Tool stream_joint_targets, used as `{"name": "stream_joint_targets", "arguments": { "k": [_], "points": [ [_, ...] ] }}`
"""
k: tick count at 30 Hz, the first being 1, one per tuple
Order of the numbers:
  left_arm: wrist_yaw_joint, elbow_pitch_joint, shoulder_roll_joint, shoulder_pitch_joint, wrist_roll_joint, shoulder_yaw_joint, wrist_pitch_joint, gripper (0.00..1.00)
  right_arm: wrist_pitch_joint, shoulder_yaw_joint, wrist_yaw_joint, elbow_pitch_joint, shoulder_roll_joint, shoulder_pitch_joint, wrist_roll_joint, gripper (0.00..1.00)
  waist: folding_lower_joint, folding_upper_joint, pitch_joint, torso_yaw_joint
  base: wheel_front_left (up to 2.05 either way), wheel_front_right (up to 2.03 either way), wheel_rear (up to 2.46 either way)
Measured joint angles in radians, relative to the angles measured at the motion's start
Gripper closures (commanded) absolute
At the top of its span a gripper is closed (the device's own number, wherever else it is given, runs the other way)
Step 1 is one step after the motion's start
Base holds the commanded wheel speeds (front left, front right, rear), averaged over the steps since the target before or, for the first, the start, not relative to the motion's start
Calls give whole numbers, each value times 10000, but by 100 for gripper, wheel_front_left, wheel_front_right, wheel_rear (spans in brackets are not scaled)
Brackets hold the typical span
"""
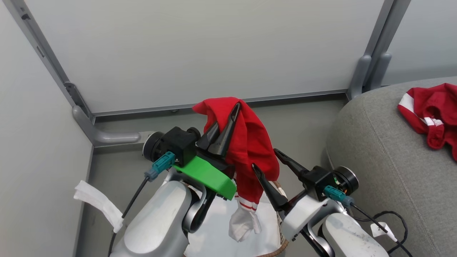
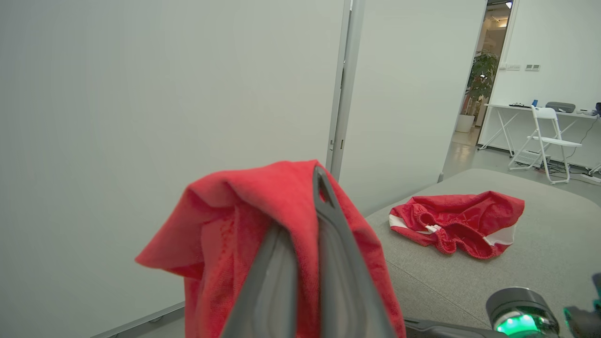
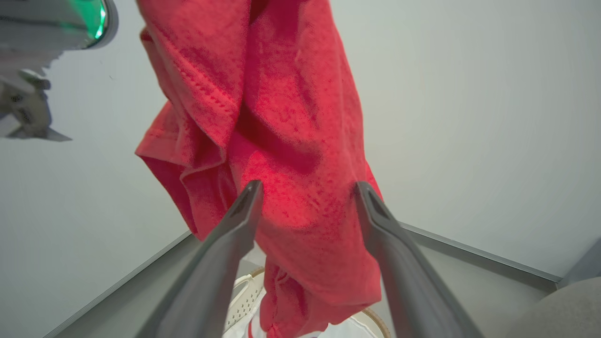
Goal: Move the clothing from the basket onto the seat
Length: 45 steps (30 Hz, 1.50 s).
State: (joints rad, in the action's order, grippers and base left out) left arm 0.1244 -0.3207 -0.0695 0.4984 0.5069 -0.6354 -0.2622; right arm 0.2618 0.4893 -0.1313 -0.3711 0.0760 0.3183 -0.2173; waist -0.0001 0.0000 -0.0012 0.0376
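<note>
L gripper (image 1: 227,118) is clamping shut on a red garment (image 1: 250,142), holding it up over the basket (image 3: 242,295) (its white end (image 1: 244,221) is dangling at 6 o'clock). R gripper (image 1: 266,159) is sitting jaws apart, hanging cloth btwn its fingers; contact unclear. Second garment (image 1: 432,110) is lying on the seat (image 1: 385,160), approx 3 o'clock of both grippers.

Soft, even light fills all three views, bright and diffuse; the pale wall panels (image 1: 200,50) carry hardly a shadow. In the wrist views the near gripper fingers (image 3: 220,263) blur (too close to focus). The clothing (image 3: 281,141) shows soft dark creases mid-frame.
</note>
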Motion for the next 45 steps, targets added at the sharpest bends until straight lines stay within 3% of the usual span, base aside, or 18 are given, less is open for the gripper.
{"name": "stream_joint_targets", "arguments": {
  "k": [12, 18, 19, 20, 21, 43, 44, 45],
  "points": [
    [2, 71, 148, 249, 226, -800, 0, 100, -2, 151, 0, -1643, -240, 766, 399, 0, 0, 0, 85, 511, 0, 0, 0],
    [-4, 82, 165, 322, 383, -1095, 0, 100, 0, 591, 0, -2057, -261, 789, -52, 0, 0, 0, 121, 704, 0, 0, 0],
    [-10, 88, 165, 334, 405, -1126, 0, 100, -2, 604, 0, -2077, -261, 784, -100, 29, 0, 0, 131, 722, 0, 0, 0],
    [-12, 113, 165, 350, 443, -1154, 0, 100, -2, 600, 0, -2092, -261, 779, -174, 71, 0, 1, 146, 739, 0, 0, 0],
    [-13, 134, 167, 361, 466, -1185, 0, 100, -2, 608, 0, -2102, -257, 772, -232, 100, 0, 0, 161, 756, 0, 0, 0],
    [-109, 125, 173, 407, 616, -1221, 0, 100, -2, 763, 0, -1948, -261, 709, -959, 100, 0, 1, 284, 577, 0, 0, 0],
    [-109, 125, 173, 407, 608, -1198, 0, 2, -2, 744, 0, -1921, -261, 710, -959, 100, 0, 1, 294, 553, 0, 0, 0],
    [-136, 84, 176, 407, 606, -1174, -2, 0, -2, 723, 0, -1898, -263, 710, -957, 100, 0, 1, 302, 526, 0, 0, 0]
  ]
}}
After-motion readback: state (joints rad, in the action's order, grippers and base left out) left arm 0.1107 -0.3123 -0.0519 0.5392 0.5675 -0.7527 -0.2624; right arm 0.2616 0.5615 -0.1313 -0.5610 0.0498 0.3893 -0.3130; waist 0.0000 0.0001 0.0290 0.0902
